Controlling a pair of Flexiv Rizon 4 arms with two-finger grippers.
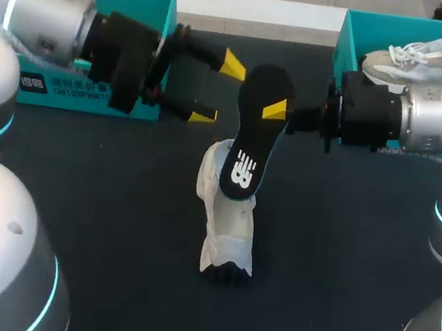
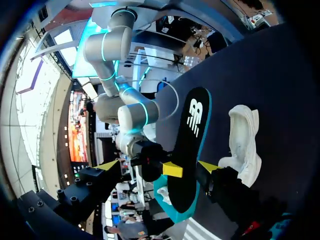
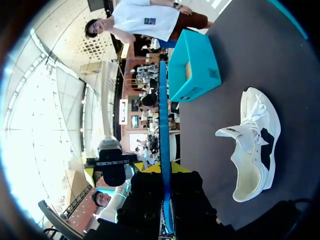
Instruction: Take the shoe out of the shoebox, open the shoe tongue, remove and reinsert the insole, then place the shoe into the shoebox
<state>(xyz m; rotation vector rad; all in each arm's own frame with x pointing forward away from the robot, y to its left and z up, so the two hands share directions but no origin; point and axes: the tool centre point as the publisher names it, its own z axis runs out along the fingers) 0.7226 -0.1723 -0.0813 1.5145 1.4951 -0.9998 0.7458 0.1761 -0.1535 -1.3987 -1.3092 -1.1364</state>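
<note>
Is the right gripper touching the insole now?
Touching. The right wrist view shows the insole edge-on between both yellow tips of the right gripper, which press on it from two sides.

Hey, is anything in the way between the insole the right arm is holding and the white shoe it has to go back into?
Nothing visible does. The right end effector grips the insole close by the shoe, with no object between them. The open left end effector sits on the insole's far side, out of that path.
</note>
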